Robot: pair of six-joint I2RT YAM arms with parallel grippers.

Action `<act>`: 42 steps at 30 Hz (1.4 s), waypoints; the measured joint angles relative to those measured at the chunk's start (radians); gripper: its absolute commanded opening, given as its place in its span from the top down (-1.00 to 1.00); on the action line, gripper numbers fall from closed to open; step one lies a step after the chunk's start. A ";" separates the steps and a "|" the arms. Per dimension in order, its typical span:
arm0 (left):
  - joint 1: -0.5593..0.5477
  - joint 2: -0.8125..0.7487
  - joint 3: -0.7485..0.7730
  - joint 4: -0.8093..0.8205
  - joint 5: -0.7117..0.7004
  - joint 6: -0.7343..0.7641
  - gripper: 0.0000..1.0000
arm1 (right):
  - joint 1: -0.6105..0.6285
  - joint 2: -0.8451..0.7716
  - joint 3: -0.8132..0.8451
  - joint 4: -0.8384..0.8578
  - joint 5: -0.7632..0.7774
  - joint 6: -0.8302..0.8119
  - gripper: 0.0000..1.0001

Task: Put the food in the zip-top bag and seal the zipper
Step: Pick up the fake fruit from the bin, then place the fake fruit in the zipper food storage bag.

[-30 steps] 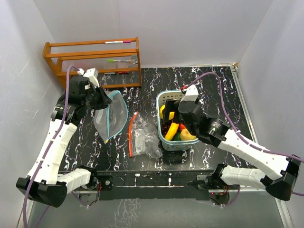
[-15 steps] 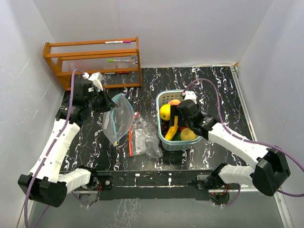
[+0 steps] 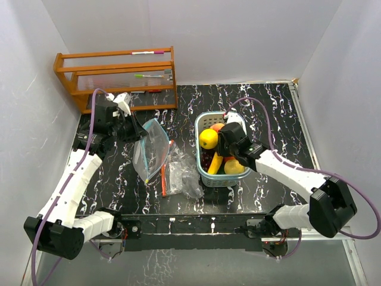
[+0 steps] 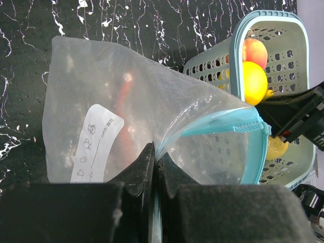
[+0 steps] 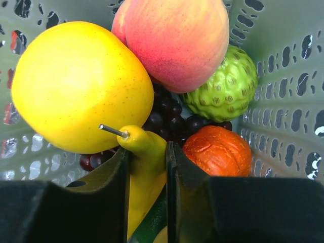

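My left gripper (image 4: 156, 157) is shut on the edge of the clear zip-top bag (image 4: 126, 101), whose teal zipper mouth (image 4: 253, 152) gapes toward the basket. From above, the bag (image 3: 152, 146) hangs from that gripper (image 3: 134, 128), left of the pale teal basket (image 3: 203, 121). My right gripper (image 5: 147, 152) is down in the basket, shut on the neck of the yellow banana (image 5: 144, 172). Around it lie a yellow round fruit (image 5: 76, 86), a pink-orange fruit (image 5: 172, 40), a bumpy green fruit (image 5: 223, 86), an orange-red fruit (image 5: 217, 149) and dark grapes (image 5: 167, 119).
A crumpled clear plastic bag (image 3: 181, 173) with an orange strip (image 3: 164, 164) lies on the black marbled table between the held bag and the basket. A wooden rack (image 3: 119, 74) stands at the back left. White walls enclose the table on three sides.
The right gripper has reached deeper into the basket and closed from wide open onto the banana. The left arm lowered the bag a little.
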State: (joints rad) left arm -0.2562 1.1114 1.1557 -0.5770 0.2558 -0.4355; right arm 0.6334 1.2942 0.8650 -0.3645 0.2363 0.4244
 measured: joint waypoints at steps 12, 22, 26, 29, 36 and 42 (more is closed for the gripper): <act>0.000 0.021 -0.005 0.014 0.008 -0.003 1.00 | -0.003 -0.242 0.205 -0.141 -0.100 0.000 0.85; 0.000 0.071 -0.008 0.027 0.019 -0.004 1.00 | 0.029 -0.266 0.291 0.046 -0.420 0.004 0.85; 0.000 0.077 -0.008 0.028 0.026 -0.008 1.00 | 0.152 -0.153 0.296 0.144 -0.422 -0.002 0.85; 0.000 0.076 -0.008 0.028 0.034 -0.010 1.00 | 0.245 -0.053 0.323 0.189 -0.409 -0.007 0.85; 0.000 0.075 -0.008 0.029 0.050 -0.013 1.00 | 0.296 0.053 0.321 0.355 -0.341 0.026 0.85; 0.000 0.070 -0.012 0.031 0.061 -0.014 1.00 | 0.310 0.055 0.302 0.531 -0.187 0.049 0.85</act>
State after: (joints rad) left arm -0.2562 1.1812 1.1435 -0.5465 0.3172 -0.4492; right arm 0.9436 1.3495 1.1671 0.1669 0.0494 0.4732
